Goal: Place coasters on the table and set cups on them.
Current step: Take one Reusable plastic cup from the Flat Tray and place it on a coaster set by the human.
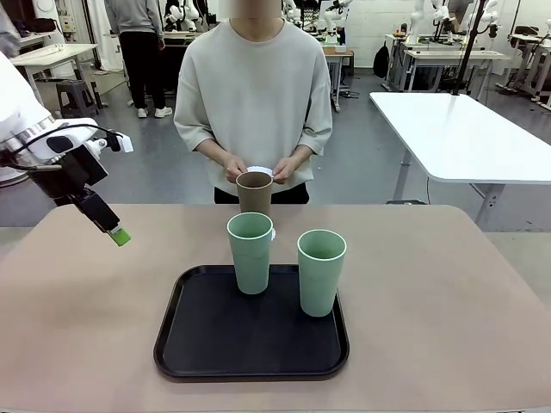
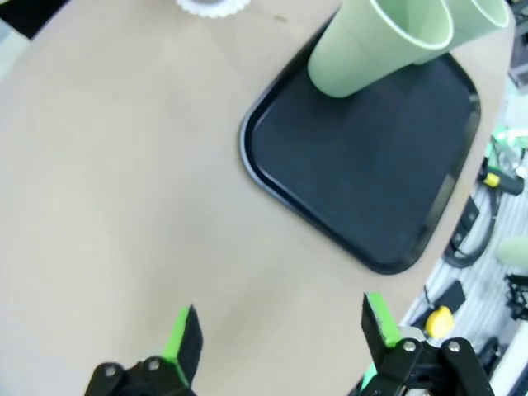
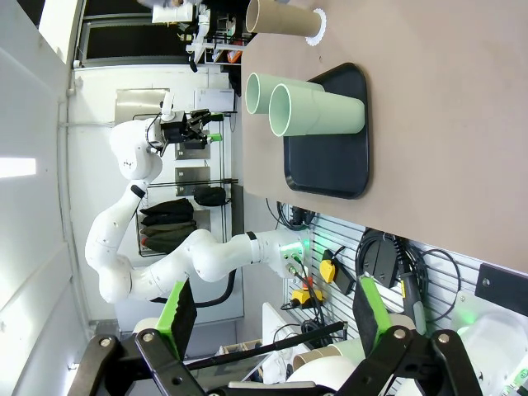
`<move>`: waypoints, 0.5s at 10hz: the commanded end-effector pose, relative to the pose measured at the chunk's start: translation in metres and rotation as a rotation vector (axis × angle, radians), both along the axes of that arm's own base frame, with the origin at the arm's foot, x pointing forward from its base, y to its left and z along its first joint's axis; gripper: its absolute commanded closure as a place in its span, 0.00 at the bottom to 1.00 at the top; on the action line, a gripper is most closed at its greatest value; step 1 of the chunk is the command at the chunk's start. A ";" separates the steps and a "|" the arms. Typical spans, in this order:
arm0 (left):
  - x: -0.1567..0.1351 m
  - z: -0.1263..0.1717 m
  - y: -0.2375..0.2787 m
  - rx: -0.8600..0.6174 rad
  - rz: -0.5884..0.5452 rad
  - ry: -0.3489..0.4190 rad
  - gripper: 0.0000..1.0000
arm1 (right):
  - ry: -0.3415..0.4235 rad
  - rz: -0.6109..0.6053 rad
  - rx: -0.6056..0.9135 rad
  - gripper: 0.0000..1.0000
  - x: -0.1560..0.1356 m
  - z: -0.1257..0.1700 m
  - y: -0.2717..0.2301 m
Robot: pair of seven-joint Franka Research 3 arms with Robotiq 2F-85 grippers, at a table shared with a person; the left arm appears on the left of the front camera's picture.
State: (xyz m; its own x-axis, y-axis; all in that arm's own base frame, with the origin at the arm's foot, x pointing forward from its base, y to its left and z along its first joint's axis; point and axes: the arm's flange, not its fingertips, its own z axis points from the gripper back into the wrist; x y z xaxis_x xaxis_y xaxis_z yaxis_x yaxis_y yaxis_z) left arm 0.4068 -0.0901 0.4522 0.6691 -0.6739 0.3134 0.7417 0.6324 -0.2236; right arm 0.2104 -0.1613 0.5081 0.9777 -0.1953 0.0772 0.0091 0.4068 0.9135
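Near the front edge of the surface (image 1: 430,301), two green cups (image 1: 250,251) are standing on a black tray (image 1: 198,344); beyond it, the brown cup (image 1: 255,191) is sitting on a coaster (image 3: 318,25). The left hand (image 2: 280,318) and right hand (image 3: 273,289) are hanging wide open, empty.

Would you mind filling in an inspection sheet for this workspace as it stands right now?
Surface: tan-beige matte table, smooth, no spills seen.
Job's things: two pale green tapered cups upright on the black rounded tray; brown tapered cup beyond the tray, on a white scalloped coaster; the person's hands hold something small and white.
Clutter: nothing seen.
Grippers: left gripper open above the table, holding nothing; right gripper open, holding nothing.
Cables: black cable looped at the left arm's wrist; coiled cables on the slatted metal deck by the table.
Surroundings: glossy white table to the right; more benches behind.
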 end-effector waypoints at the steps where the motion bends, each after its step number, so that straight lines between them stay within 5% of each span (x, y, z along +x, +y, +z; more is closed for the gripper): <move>1: 0.002 0.002 0.003 0.006 -0.009 0.012 0.00 | -0.012 -0.002 0.022 0.00 0.001 0.002 0.000; 5: 0.002 0.002 0.003 0.006 -0.009 0.012 0.00 | -0.012 -0.002 0.022 0.00 0.001 0.002 0.000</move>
State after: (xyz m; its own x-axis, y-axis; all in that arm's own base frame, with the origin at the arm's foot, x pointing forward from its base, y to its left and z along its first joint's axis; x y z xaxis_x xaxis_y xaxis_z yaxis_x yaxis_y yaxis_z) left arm 0.4071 -0.0880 0.4520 0.6712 -0.6725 0.3119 0.7398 0.6342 -0.2247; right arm 0.2104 -0.1613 0.5081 0.9777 -0.1953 0.0772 0.0091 0.4068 0.9135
